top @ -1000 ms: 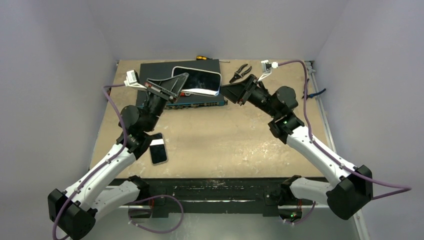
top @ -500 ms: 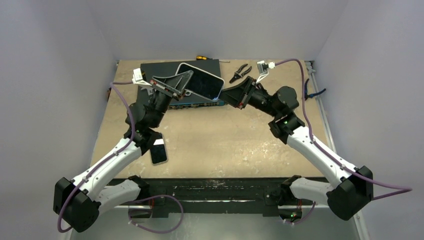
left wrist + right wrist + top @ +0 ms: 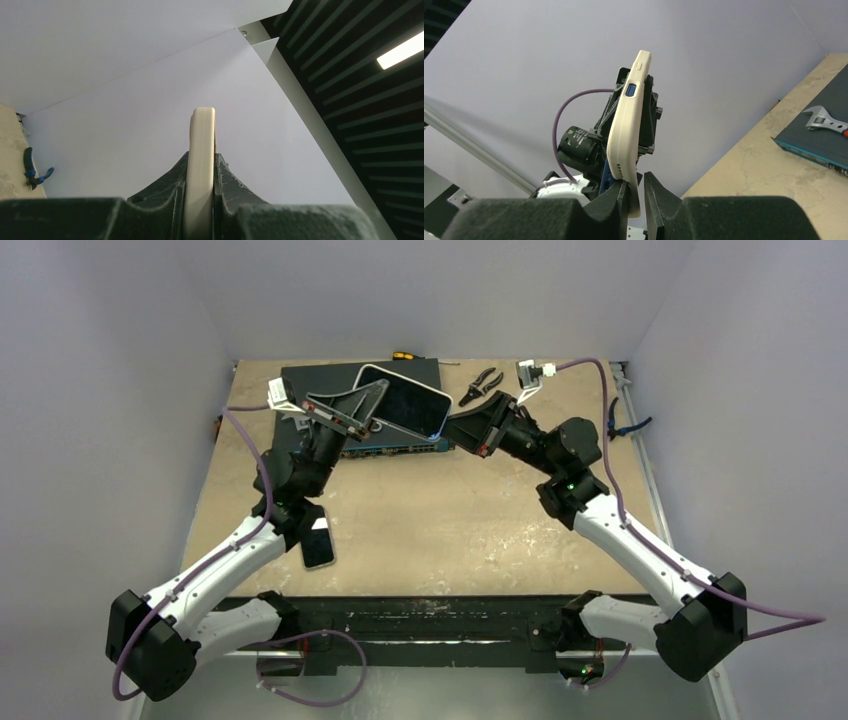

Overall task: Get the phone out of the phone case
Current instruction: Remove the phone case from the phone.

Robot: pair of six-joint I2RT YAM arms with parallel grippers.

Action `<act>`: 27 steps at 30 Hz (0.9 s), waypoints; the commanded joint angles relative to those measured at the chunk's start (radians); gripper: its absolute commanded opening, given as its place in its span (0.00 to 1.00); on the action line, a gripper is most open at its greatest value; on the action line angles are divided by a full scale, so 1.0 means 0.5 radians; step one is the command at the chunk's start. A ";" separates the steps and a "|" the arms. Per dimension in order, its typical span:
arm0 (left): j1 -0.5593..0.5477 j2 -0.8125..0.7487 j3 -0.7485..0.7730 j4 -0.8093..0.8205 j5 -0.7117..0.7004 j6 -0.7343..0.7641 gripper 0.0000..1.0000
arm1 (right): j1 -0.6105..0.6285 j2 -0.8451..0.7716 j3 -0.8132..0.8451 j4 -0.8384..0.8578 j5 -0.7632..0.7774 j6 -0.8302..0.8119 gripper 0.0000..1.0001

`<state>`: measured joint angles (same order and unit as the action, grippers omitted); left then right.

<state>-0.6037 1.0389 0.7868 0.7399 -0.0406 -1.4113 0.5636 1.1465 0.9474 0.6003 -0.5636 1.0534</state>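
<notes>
1. Top: cased phone (image 3: 405, 402) held aloft over the far table (image 3: 420, 510), clamped in left gripper (image 3: 376, 400), right gripper (image 3: 452, 427) still open at its edge, ready for a peel.
2. Left wrist: closed tight on the cream case (image 3: 202, 135) edge; open air beyond.
3. Right wrist: still open at the case's lower edge; free room all around.

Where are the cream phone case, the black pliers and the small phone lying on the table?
cream phone case (image 3: 625, 130): right wrist view, its cream side.
black pliers (image 3: 482, 384): top external view, its middle.
small phone lying on the table (image 3: 318, 543): top external view, its face.
</notes>
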 commanded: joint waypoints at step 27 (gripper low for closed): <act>-0.158 0.077 -0.046 -0.369 0.291 0.277 0.03 | 0.167 0.107 0.171 0.011 0.144 -0.014 0.00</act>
<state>-0.6067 1.0573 0.7654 0.7628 -0.1520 -1.3853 0.5911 1.2224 0.9993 0.5674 -0.5079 1.0927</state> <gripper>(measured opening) 0.150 0.028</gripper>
